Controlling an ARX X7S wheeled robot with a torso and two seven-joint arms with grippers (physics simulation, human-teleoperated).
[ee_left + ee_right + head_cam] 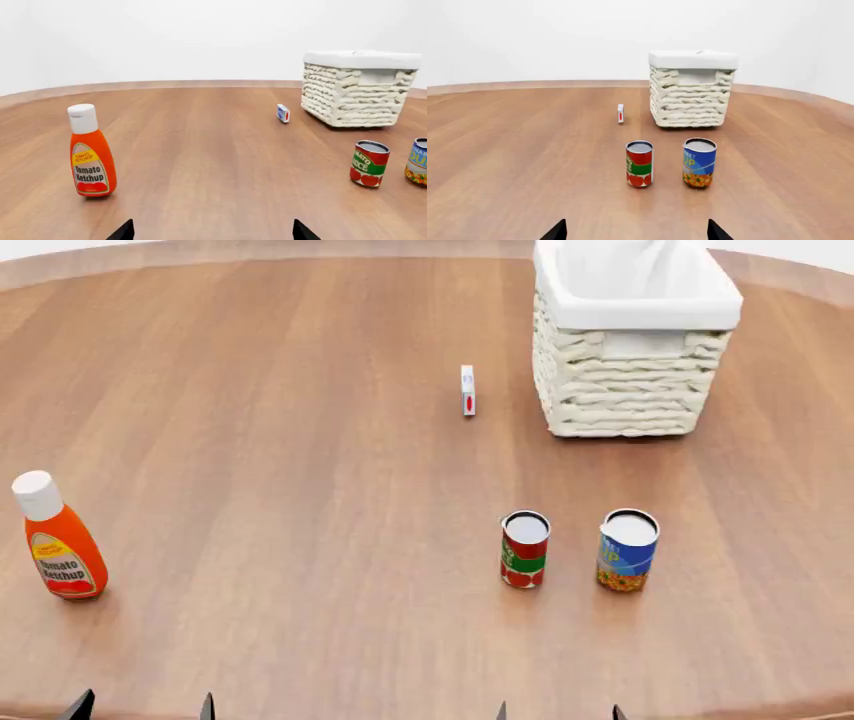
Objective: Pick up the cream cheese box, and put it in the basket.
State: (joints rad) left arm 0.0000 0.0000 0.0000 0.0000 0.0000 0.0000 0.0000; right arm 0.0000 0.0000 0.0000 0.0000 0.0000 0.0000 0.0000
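Note:
The cream cheese box is a small thin white box standing on edge on the wooden table, just left of the basket; it also shows in the left wrist view and the right wrist view. The basket is tall, cream wicker with a white liner, at the far right. My left gripper and right gripper are open and empty at the near table edge, far from the box; only their dark fingertips show.
A tomato ketchup bottle stands near left. A red-labelled can and a blue-labelled can stand side by side between my right gripper and the basket.

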